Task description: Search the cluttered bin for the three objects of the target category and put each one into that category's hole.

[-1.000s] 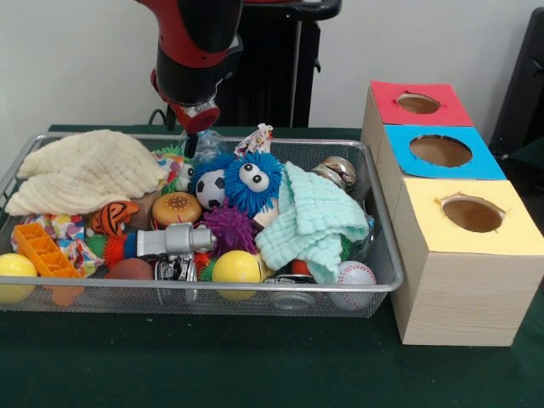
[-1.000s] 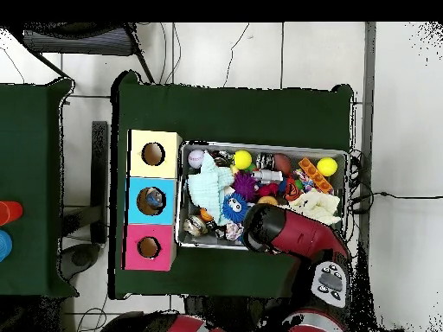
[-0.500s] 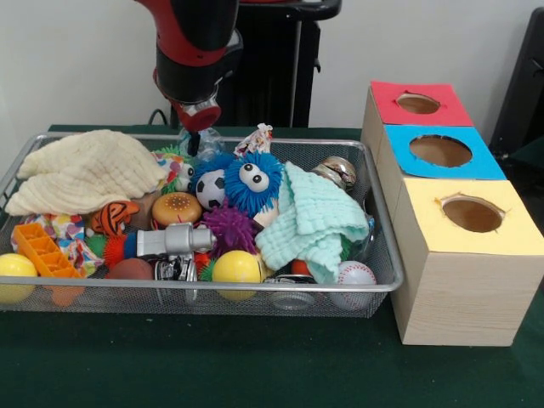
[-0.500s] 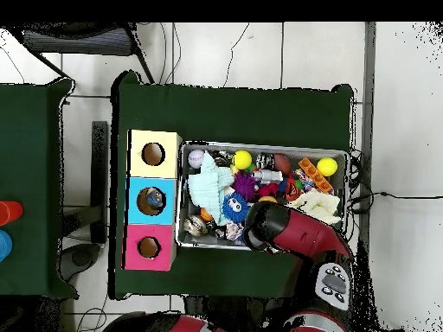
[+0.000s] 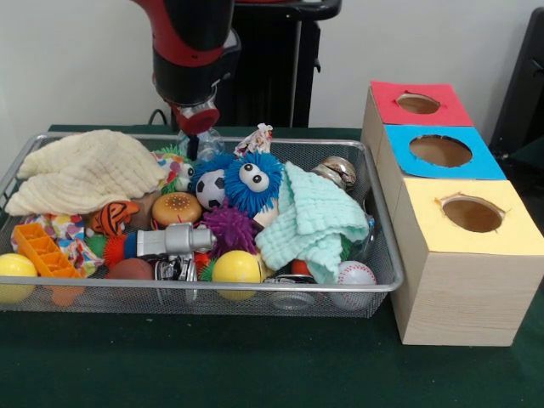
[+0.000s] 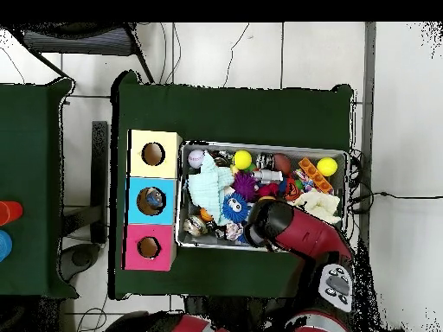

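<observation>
While you scan the wire bin [image 5: 374, 285] from its near rim, note the yellow ball [image 5: 235, 268] and baseball [image 5: 355, 274] up front, the soccer ball [image 5: 209, 189] mid-bin. Behind it, the pincer [image 5: 194, 140] hangs at the far rim, so any ball lies nearer the camera than it. You cannot tell its grip. Overhead, the arm hides it, but the blue box's hole [image 6: 152, 201] shows something inside.
</observation>
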Tool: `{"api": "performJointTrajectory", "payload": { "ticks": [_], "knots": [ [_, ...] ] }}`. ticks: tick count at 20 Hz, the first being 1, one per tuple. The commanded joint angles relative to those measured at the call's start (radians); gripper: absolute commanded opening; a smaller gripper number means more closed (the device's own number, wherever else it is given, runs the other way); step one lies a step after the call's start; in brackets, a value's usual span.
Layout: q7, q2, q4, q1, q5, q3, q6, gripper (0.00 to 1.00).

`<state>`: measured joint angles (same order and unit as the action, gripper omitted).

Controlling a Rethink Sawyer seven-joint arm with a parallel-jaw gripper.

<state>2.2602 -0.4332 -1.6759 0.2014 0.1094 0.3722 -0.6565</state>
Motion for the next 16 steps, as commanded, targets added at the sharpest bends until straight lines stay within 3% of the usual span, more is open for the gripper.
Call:
{"api": "performJointTrajectory", "payload": {
  "ticks": [1,7,16],
  "knots": [
    [0.163,0.009,-0.013,0.015,0.079,-0.121,0.106,1.0],
    [0.164,0.003,-0.009,0.002,0.102,-0.11,0.063,1.0],
    [0.153,-0.003,0.011,-0.025,0.093,-0.06,-0.085,1.0]
  ]
}}
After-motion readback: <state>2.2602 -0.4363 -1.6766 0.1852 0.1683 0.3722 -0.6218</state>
